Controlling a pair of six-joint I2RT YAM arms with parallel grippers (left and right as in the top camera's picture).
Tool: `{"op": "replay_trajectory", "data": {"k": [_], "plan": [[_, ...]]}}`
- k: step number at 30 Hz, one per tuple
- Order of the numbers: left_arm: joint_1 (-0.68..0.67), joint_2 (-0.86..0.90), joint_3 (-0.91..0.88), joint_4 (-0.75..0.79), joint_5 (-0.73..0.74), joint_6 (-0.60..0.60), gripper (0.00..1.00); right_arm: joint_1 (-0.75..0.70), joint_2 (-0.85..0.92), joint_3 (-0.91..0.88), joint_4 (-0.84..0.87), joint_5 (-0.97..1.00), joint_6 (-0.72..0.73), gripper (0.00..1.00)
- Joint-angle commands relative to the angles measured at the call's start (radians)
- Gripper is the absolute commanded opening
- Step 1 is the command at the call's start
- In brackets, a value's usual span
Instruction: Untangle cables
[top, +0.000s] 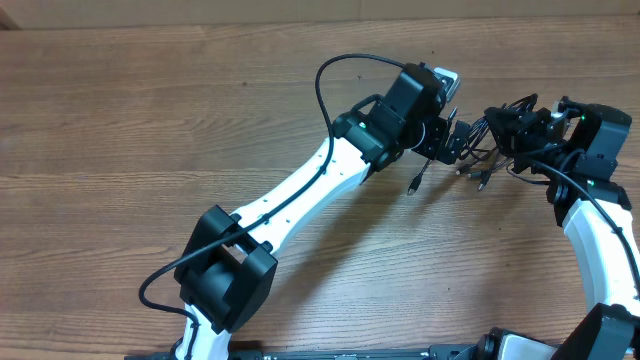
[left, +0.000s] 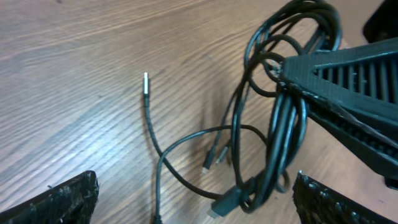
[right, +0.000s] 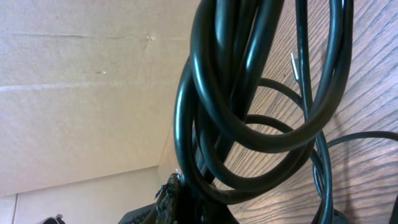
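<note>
Wood-grain table (top: 150, 120) — loose ends of cables (left: 287, 134) hanging above it

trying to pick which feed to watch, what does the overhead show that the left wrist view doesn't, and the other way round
Only overhead: both whole arms, the left arm reaching across the table towards the right arm.
Only left wrist: how the loops of the cables cross strand by strand, and the left gripper open wide just beside them.
Both: the bundle clamped in the right gripper, a loose end with a silver plug, and the wood grain beneath.
</note>
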Motion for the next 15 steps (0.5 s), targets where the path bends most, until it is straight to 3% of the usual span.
{"op": "replay_trajectory", "data": {"k": [1,15], "plan": [[-0.010,-0.004,0.004,0.001,-0.100,0.027,1.00,0.002,-0.018,0.014,0.013,-0.036,-0.002,0.04],[-0.025,-0.004,0.003,-0.015,-0.089,0.027,1.00,0.002,-0.018,0.014,0.013,-0.083,-0.003,0.04]]}}
